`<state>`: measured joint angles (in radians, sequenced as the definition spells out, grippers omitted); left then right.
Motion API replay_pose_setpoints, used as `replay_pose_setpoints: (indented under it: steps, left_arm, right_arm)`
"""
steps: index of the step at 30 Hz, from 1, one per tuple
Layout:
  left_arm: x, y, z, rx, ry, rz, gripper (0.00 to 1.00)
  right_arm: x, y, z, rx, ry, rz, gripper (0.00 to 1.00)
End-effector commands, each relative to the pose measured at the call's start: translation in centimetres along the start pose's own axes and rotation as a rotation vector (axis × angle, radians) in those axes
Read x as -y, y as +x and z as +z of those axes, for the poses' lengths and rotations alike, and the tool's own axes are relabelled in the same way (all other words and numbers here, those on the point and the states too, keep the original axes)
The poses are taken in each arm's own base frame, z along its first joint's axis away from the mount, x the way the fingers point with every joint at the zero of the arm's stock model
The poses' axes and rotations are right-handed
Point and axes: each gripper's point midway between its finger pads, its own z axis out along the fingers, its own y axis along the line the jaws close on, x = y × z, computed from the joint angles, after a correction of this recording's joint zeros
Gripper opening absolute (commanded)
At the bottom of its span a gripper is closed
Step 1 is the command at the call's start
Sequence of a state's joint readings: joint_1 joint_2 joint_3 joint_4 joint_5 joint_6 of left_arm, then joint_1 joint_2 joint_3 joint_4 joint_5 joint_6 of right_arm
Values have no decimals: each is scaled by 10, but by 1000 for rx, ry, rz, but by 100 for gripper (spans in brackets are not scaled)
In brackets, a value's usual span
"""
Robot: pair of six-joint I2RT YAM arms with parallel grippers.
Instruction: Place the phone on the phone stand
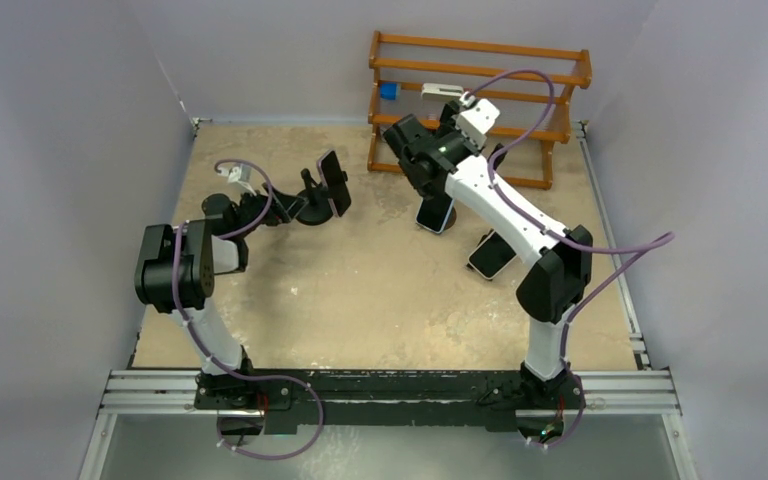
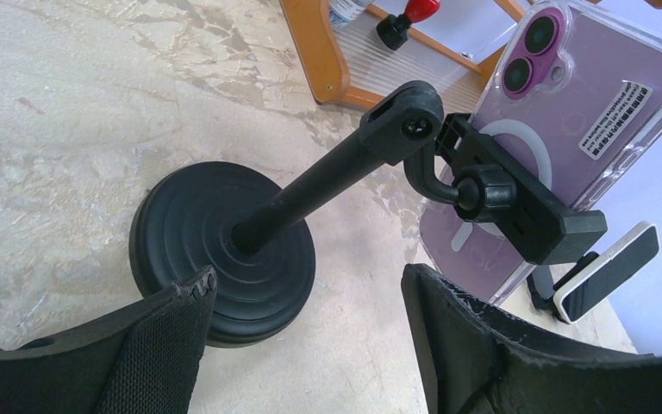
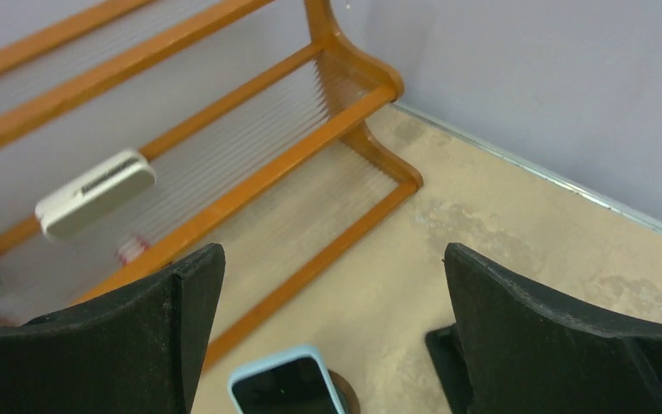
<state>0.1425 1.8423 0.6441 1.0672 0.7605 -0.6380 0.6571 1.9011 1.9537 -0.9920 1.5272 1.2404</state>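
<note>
Although two phones sit on other stands on the tabletop point(image 1: 380, 300), the top view shows a third phone point(image 1: 336, 182) sitting upright in the clamp of the phone stand point(image 1: 310, 210), left of centre. The blue-cased phone point(image 1: 438, 213) and the other propped-up phone point(image 1: 492, 255) sit near each other on the right, in front of the wooden rack point(image 1: 480, 100).

From the left wrist, the mounted phone shows a purple back under a clear case, gripped across its middle by the black clamp on the stand's angled stem. The left tool point(image 2: 308, 274) has its fingers apart on either side of the round base and is clamped on nothing.

From the right wrist, the right tool point(image 3: 332, 254) is spread wide and empty, with the blue-cased phone just below it and the rack beyond.

The phone is probably a stiff, fairly light slab. Its glossy case looks slippery and its glass fragile. The safest hold is likely across the two long edges near the middle, clear of the lenses and screen. The task looks close to done.
</note>
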Motion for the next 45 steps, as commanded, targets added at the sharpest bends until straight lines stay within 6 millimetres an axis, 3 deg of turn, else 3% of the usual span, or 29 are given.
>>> replay_pose_setpoints:
  steps: [1,13,15,16,17,18,21,25,26,31,36,39,45]
  left_arm:
    - [15,-13,6,16,56,78,77]
    - [29,-15,9,10,78,131,78]
    - [29,-15,9,10,79,132,78]
    - [29,-14,9,10,80,133,78]
    - [29,-14,9,9,81,133,78]
    - [30,-14,9,9,83,135,78]
    - [30,-16,8,11,70,149,78]
    - [29,-14,9,7,71,150,78]
    - [29,-14,9,6,70,151,78]
    - [28,-13,10,2,75,151,78]
    - [33,-9,12,-2,108,134,78]
    - [33,-9,13,-2,110,137,78]
    - [34,-7,15,-9,122,129,78]
  right_arm:
    - [22,-56,-15,137,13,-45,99]
    - [-3,-45,-53,15,-129,-113,99]
    - [-16,-47,-58,-43,-207,-109,99]
    - [-28,-53,-64,-73,-350,-90,99]
    - [-33,-86,-70,38,-537,-95,98]
    - [-21,-102,-72,114,-591,34,97]
    - [-31,-85,-70,19,-549,-49,96]
    - [-31,-91,-72,69,-598,-36,97]
    - [-28,-83,-74,34,-608,-34,97]
    - [16,-58,-49,-105,-551,52,97]
    - [86,-27,-14,-192,-387,49,98]
    - [115,-3,-12,-252,-320,48,98]
    - [154,47,-13,-379,-196,96,99]
